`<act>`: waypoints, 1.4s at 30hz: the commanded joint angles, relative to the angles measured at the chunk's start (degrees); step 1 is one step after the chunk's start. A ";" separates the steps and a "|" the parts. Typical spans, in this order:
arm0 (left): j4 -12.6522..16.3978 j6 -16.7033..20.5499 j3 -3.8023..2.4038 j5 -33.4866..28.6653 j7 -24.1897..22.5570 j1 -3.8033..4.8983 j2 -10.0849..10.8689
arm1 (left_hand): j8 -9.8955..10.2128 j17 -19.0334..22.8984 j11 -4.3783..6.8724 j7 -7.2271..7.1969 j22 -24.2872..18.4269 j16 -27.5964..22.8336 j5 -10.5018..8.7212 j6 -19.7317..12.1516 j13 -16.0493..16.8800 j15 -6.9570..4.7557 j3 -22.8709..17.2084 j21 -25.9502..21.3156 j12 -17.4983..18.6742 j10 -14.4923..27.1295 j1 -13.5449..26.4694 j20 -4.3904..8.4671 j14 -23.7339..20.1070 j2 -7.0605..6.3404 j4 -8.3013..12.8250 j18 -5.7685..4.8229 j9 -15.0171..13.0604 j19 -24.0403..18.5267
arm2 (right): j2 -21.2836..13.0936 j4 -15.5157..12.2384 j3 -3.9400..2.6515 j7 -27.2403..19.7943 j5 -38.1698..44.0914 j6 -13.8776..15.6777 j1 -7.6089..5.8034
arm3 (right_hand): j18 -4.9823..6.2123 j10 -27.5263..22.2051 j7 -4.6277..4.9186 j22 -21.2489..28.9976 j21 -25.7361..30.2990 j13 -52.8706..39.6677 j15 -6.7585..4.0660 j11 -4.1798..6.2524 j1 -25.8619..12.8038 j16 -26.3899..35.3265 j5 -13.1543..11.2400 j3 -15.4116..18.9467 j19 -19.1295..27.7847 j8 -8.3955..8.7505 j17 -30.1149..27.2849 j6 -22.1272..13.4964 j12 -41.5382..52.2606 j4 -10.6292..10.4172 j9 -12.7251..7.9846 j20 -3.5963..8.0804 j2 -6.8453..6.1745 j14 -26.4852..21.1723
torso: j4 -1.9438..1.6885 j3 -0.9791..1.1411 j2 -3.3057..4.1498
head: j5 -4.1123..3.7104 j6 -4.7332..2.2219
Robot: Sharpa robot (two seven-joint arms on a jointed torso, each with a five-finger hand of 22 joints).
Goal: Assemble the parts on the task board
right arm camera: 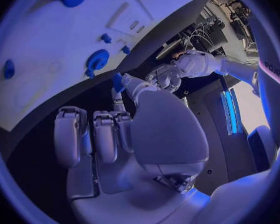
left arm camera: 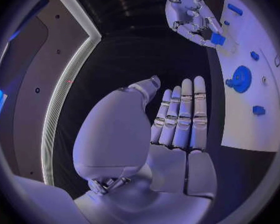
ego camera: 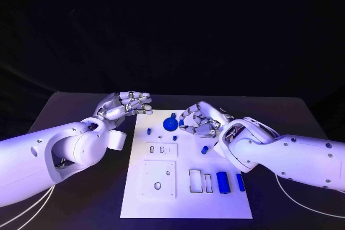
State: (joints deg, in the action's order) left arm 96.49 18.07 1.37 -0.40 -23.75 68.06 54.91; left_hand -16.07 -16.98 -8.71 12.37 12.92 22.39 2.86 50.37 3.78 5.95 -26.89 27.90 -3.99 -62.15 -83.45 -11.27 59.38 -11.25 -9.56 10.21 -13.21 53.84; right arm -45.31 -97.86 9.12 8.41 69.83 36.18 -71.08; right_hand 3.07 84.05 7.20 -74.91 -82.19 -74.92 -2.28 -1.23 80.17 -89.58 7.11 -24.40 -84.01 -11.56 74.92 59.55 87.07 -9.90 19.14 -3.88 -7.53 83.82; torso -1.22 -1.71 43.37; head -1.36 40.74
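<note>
Over the task board's (ego camera: 136, 190) far end, the right hand (ego camera: 201, 119) pinches a small blue part (left arm camera: 216, 39), orientation unclear.

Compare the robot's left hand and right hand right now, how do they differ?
The left hand hovers off the task board at its far left edge with straight fingers, holding nothing. The right hand is over the board, pinching a small blue part. Both are silver.

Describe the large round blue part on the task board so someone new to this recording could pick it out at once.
Start at the white task board lying in the middle of the black table. Go to its far end, where the right hand hovers; the round blue part lies just beside that hand. It is a flat disc, far wider than the small blue pieces around it.
</note>
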 commanded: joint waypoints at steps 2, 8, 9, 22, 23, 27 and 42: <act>-0.23 -1.13 -0.03 0.28 -0.16 0.05 -0.35 | 0.26 -0.05 -0.41 0.00 0.06 0.39 -0.04 -0.18 0.06 -0.05 -0.01 0.36 0.18 -0.01 0.46 0.02 -0.26 0.05 0.34 0.01 0.05 -0.40 | 2.49 -0.15 0.10 6.85 6.72 -2.16 0.85 | -0.86 4.15 -1.93 -8.23 -0.16 -12.56 -0.42 0.35 -1.08 -0.25 0.09 -0.54 -0.88 -3.66 14.41 1.52 0.10 -0.14 2.57 0.28 -0.23 6.03 | 0.09 -0.03 -0.10 | 0.54 0.31; -0.42 -1.22 -0.03 0.36 -0.09 0.05 -0.66 | 0.26 -0.05 -0.41 0.00 0.06 0.39 -0.04 -0.18 0.06 -0.05 -0.01 0.36 0.18 -0.01 0.46 0.02 -0.26 0.05 0.34 0.01 0.05 -0.40 | 5.27 -0.01 0.19 9.40 10.17 -4.90 2.48 | -0.87 4.28 -1.96 -8.27 -0.18 -12.74 -0.46 0.38 -1.60 -0.30 0.08 -0.66 -0.92 -3.79 14.62 1.47 0.29 -0.24 2.66 0.31 -0.36 6.08 | -0.11 -0.09 -0.07 | 0.73 0.44; -0.46 -1.23 -0.03 0.37 -0.07 0.05 -0.69 | 0.24 -0.08 -0.39 -0.04 0.09 0.39 -0.04 -0.15 0.07 -0.04 -0.04 0.41 0.16 -0.05 0.44 0.01 -0.27 0.11 0.37 0.01 0.04 -0.44 | 5.63 0.04 0.20 9.82 10.82 -5.24 2.73 | -0.86 4.27 -1.98 -8.26 -0.16 -12.71 -0.47 0.39 -1.76 -0.29 0.07 -0.68 -0.91 -3.83 14.59 1.45 0.27 -0.25 2.69 0.32 -0.46 6.07 | -0.05 -0.06 -0.07 | 0.90 0.51; -0.58 -1.33 -0.03 0.49 0.11 0.06 -0.83 | 0.24 -0.08 -0.39 -0.04 0.09 0.39 -0.04 -0.15 0.07 -0.04 -0.04 0.41 0.16 -0.05 0.44 0.01 -0.27 0.11 0.37 0.01 0.04 -0.44 | 7.97 0.66 0.27 13.28 16.73 -7.36 5.20 | -0.86 4.22 -2.03 -8.26 -0.12 -12.64 -0.51 0.44 -2.55 -0.26 0.04 -0.74 -0.92 -4.06 14.46 1.36 0.16 -0.15 2.86 0.37 -1.27 6.04 | 0.01 0.06 -0.02 | 1.52 0.85; -0.58 -1.35 -0.03 0.51 0.13 0.06 -0.84 | 0.24 -0.08 -0.39 -0.04 0.09 0.39 -0.04 -0.15 0.07 -0.04 -0.04 0.41 0.16 -0.05 0.44 0.01 -0.27 0.11 0.37 0.01 0.04 -0.44 | 8.04 0.69 0.27 13.41 16.98 -7.42 5.33 | -0.86 4.20 -2.03 -8.28 -0.13 -12.62 -0.52 0.45 -2.63 -0.26 0.04 -0.74 -0.93 -4.09 14.46 1.34 0.14 -0.12 2.88 0.37 -1.39 6.04 | 0.02 0.07 -0.03 | 1.53 0.90; -0.63 -1.42 -0.02 0.54 0.19 0.06 -0.84 | 0.22 -0.13 -0.38 -0.07 0.13 0.38 -0.04 -0.11 0.08 -0.04 -0.03 0.48 0.14 -0.10 0.50 0.00 -0.29 0.12 0.38 0.00 0.03 -0.50 | 8.24 0.83 0.29 13.77 17.65 -7.69 5.72 | -0.86 4.20 -2.03 -8.28 -0.12 -12.61 -0.53 0.45 -2.70 -0.27 0.04 -0.75 -0.93 -4.11 14.51 1.33 0.13 -0.09 2.90 0.38 -1.52 6.05 | 0.05 0.05 -0.06 | 1.45 0.95; -0.74 -1.65 -0.02 0.58 0.39 0.05 -0.91 | 0.22 -0.16 -0.38 -0.06 0.15 0.39 -0.04 -0.10 0.09 -0.03 0.00 0.52 0.13 -0.12 0.63 -0.01 -0.30 0.15 0.31 -0.01 0.03 -0.54 | 8.72 1.60 0.33 14.29 18.63 -7.50 6.49 | -0.80 3.99 -1.84 -8.11 0.15 -12.33 -0.47 0.33 -3.50 -0.21 0.04 -0.81 -0.80 -4.06 14.26 0.83 -0.22 0.03 2.92 0.38 -2.58 6.00 | 0.05 0.01 -0.01 | 1.51 1.13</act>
State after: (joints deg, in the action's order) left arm 95.69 17.60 1.38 -0.12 -23.24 68.07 54.12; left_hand -16.07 -17.06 -8.72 12.37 13.00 22.40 2.86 50.38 3.78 5.95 -26.89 28.11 -3.99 -62.15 -83.45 -11.27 59.38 -11.25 -9.56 10.21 -13.21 53.84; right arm -36.61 -96.47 9.33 21.76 87.15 29.60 -64.80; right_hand 3.07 84.06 6.65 -74.93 -82.19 -74.91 -2.47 -1.26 77.09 -89.58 6.98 -24.87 -84.01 -15.56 74.90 59.43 87.07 -9.87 20.97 -3.89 -9.91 84.03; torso -1.13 -1.68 43.34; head 0.13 41.82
